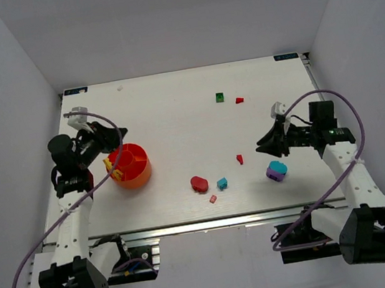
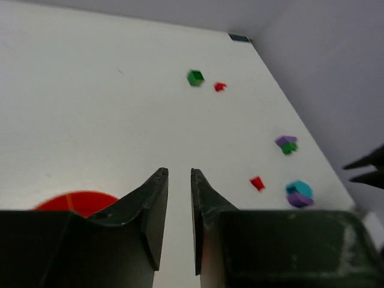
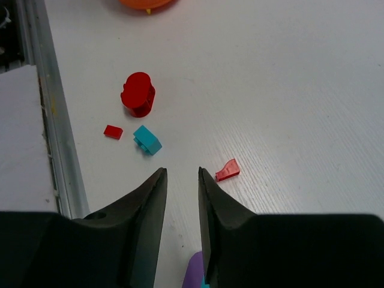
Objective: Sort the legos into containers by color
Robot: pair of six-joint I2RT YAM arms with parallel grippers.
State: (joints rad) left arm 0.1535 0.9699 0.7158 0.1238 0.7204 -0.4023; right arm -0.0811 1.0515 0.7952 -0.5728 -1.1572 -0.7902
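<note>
Right jaws narrowly parted, empty. Red wedge brick [image 3: 227, 171] lies just ahead, slightly off their line, right of tabletop centre; right arm nearer. Left jaws likewise parted, empty, by orange bowl [image 1: 138, 179], left edge.

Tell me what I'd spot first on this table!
The orange bowl on the left pops out first: it is red inside, with yellow bricks at its rim. Next come the bright bits scattered over the white table. There is a red piece and a teal brick near the front, and a green brick far back.
</note>
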